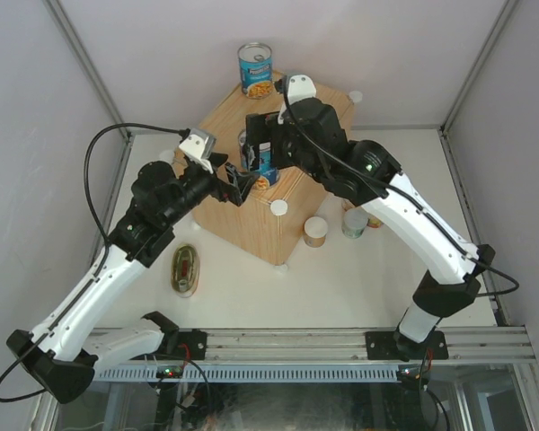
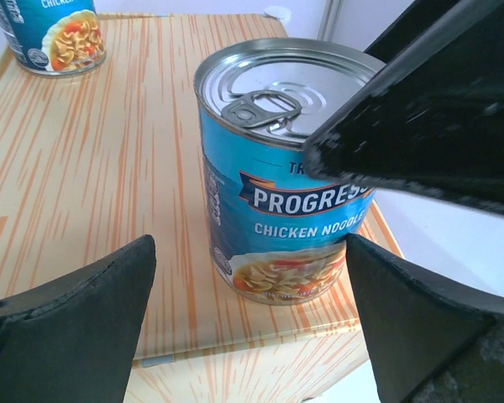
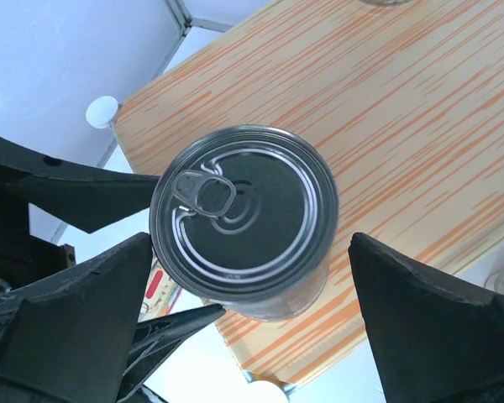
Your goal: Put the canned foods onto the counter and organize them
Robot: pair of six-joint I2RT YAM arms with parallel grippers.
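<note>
The nearer tall can (image 2: pixel 277 193) has a bare metal lid, bright and glossy, with pressed rings and a pull tab. Its blue label is smooth and shiny (paper, by the look). The counter (image 2: pixel 92 193) under it shows a pale wood-grain face, smooth and matt. The fingers (image 2: pixel 76 327) of the left pincer (image 2: pixel 248 252) are matt black with a fine grainy texture, as are those of the right pincer (image 3: pixel 250 243). The table (image 1: pixel 341 278) is white, smooth and faintly sheened.

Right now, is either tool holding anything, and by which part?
Nothing is held. The left tool and right tool stand open around the Progresso chicken noodle can on the counter, not touching it.
</note>
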